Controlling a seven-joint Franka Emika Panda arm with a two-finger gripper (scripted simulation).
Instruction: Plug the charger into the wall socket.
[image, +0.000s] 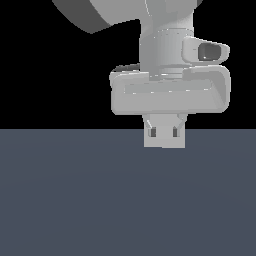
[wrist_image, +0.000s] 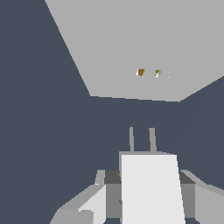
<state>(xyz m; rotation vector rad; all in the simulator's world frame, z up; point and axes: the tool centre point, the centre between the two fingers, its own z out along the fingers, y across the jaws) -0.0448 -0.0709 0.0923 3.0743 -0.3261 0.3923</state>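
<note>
**Inspector A:** Firstly, the exterior view. No brand, label or lettering is legible on any surface. The pale grey Panda arm (image: 165, 35) hangs from above, cut off by the frame's upper edge. Its gripper (image: 164, 131) points down toward the flat dark slate-blue floor (image: 75, 200). The small plain light-grey rectangular charger (image: 164, 140) sits pinched between the short fingers, blending into the light-grey rectangle behind it. Background is plain black.

**Inspector B:** Is the socket visible from there?

**Inspector A:** Yes, it is that light-grey rectangle beneath the hand, behind the gripper; the arm fills the middle of the frame.

**Inspector B:** And the wrist view?

**Inspector A:** Again no writing. The charger (wrist_image: 151, 188) appears as a light block, cut off at the picture's edge, with two thin grey prongs (wrist_image: 131, 139) projecting from its far end. Grey fingers (wrist_image: 98, 197) press against both its sides. Ahead lies the flat light-grey square wall socket (wrist_image: 131, 48), two small brownish holes (wrist_image: 140, 72) near its centre. Its outline is cropped by the frame. The prongs point toward the plate but stand apart from it, with dark floor between. Whether prongs and holes line up exactly, I cannot tell.
</note>
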